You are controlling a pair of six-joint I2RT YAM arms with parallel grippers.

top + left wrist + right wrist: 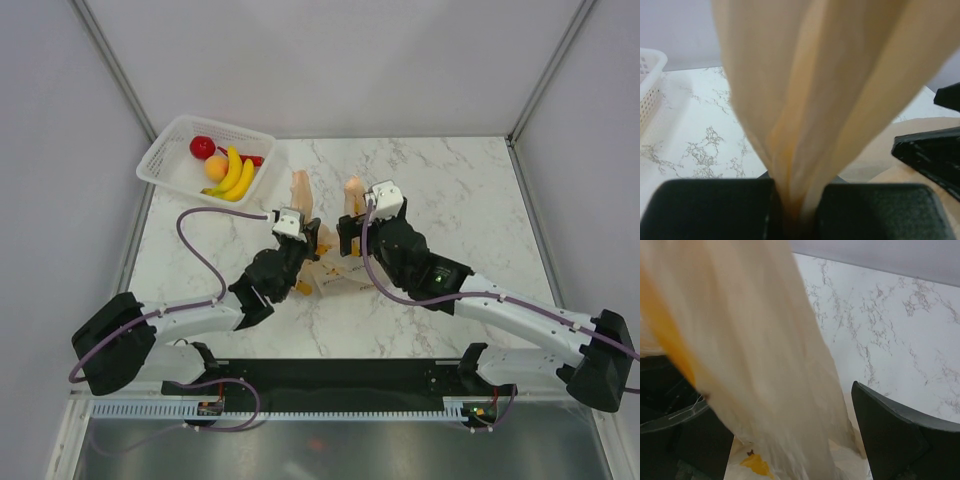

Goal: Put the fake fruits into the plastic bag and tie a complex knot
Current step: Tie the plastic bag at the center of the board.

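Marble worktop (450, 200) is occupied midway by the plastic bag (335, 270), one handle strip (810, 100) being pinched tight in the left hand (795, 210), while the fully spread right hand (790, 440), holding nothing, should be closed squarely on the other strip (750, 340); apple (202, 147), peach (216, 166), bananas (233, 172) and chili (252, 160) are kept in the white basket (165, 160).

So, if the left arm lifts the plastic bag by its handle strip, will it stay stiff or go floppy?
Probably floppy: the handle strip creases and bunches into a narrow neck where the left gripper pinches it. Likely very light too: the plastic bag looks thin, and the fruits in view lie in the basket.
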